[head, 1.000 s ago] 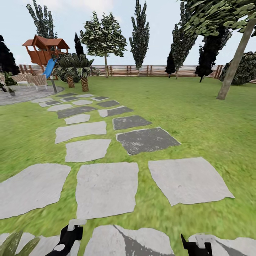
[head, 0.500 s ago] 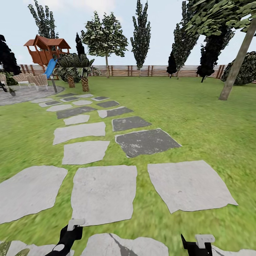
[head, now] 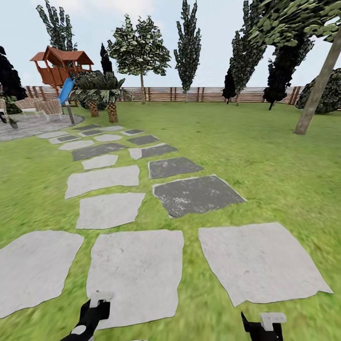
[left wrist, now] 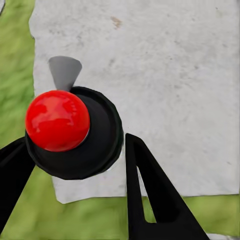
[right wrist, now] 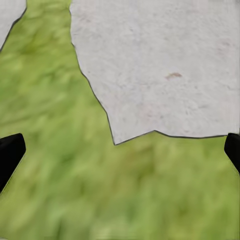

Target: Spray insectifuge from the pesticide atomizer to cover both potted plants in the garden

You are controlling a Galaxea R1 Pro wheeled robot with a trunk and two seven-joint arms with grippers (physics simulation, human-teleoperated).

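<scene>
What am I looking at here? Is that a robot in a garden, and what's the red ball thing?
Yes, it's a robot on wheels with two arms, inside a computer-made garden. A person steers it.

The big picture comes from a camera on its head. At the bottom edge you see its left pincer and right pincer. Ahead lie pale stepping stones in the green lawn, leading toward a grey patio, a wooden playhouse with a blue slide, palms, trees and a brown fence.

The other two pictures come from cameras by each pincer, looking down. The left one shows black fingers over a stone, with a round black thing topped by a red ball in between; I can't tell what it is. The right one shows grass and a stone corner, fingers far apart.

The left pincer holds the round black thing; the right one holds nothing.
</scene>
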